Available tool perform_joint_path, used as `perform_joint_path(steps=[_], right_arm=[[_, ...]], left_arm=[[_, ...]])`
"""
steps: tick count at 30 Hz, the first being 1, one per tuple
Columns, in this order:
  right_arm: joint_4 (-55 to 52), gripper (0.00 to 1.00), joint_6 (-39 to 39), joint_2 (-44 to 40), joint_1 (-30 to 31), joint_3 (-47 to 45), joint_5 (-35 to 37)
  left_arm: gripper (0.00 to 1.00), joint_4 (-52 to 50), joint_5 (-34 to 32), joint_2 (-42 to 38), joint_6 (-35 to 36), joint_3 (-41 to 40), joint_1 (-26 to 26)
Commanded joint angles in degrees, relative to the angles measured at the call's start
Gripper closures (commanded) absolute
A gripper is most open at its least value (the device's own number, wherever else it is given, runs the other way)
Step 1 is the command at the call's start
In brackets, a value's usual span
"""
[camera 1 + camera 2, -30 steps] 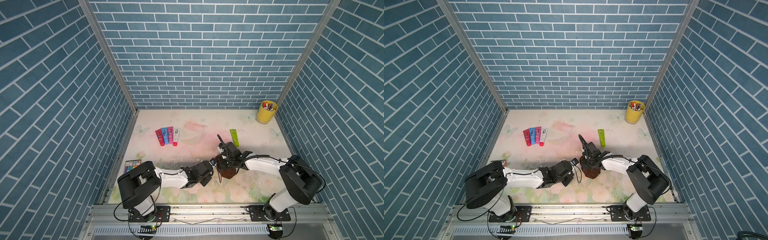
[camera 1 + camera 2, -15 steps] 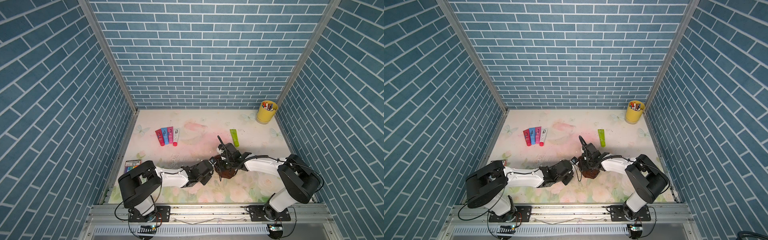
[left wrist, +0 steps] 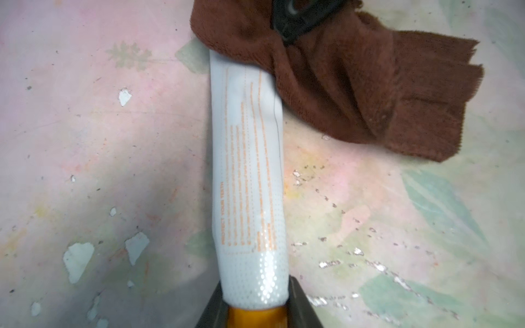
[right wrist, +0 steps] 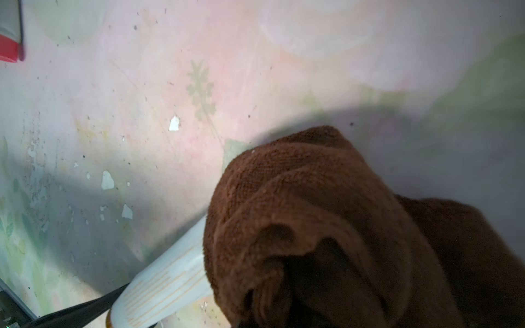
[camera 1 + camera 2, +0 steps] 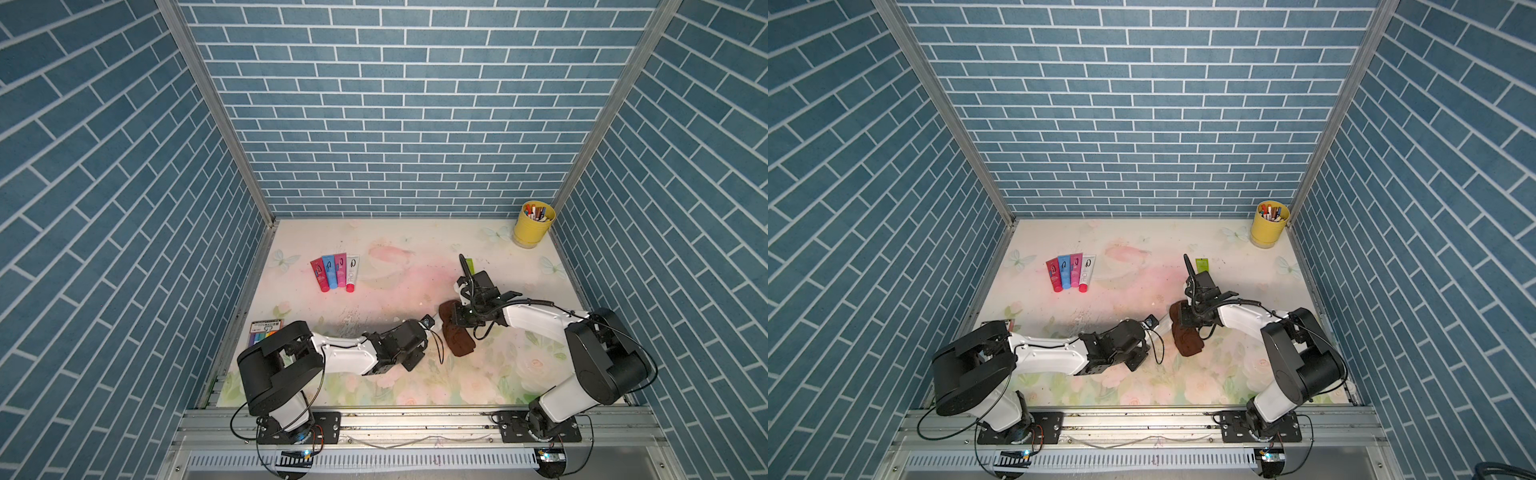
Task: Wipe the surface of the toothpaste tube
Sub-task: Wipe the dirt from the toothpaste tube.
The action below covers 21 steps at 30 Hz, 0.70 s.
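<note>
left fingers point(image 3: 301, 308) tight on toothpaste tube point(image 3: 248, 170), right fingers point(image 3: 295, 20) tight on brown cloth point(image 3: 369, 93) over it

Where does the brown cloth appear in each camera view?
In a top view: brown cloth, mid-table, between the arms' ends.
In a top view: brown cloth, same spot.
Left wrist: brown cloth, draped over the far end of the white toothpaste tube.
Right wrist: brown cloth, fills the foreground.
Shared landmark: the white toothpaste tube, under the brown cloth's edge.
</note>
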Motion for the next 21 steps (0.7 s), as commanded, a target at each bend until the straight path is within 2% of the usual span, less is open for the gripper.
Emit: perform_joint_path(steps=[1,7,15,21], right_arm=[[-0.9,1.0,-2.6,-3.0,-0.7,2.0,1.6],[0.9,1.0,-2.5,-0.1,0.8,2.7,-6.1],[0.1,1.0,-1.2,3.6,6.6,-2.0,-5.9],[3.0,1.0,1.5,1.1,10.2,-7.5,-8.2]], left_arm=[[0.97,1.6,2.8,0.7,1.6,-0.3,-0.6],[0.97,1.6,2.8,1.1,1.6,-0.1,-0.6],[0.97,1.4,2.3,1.5,1.5,0.2,-0.6],[0.98,1.1,0.8,1.9,0.8,0.6,-0.5]])
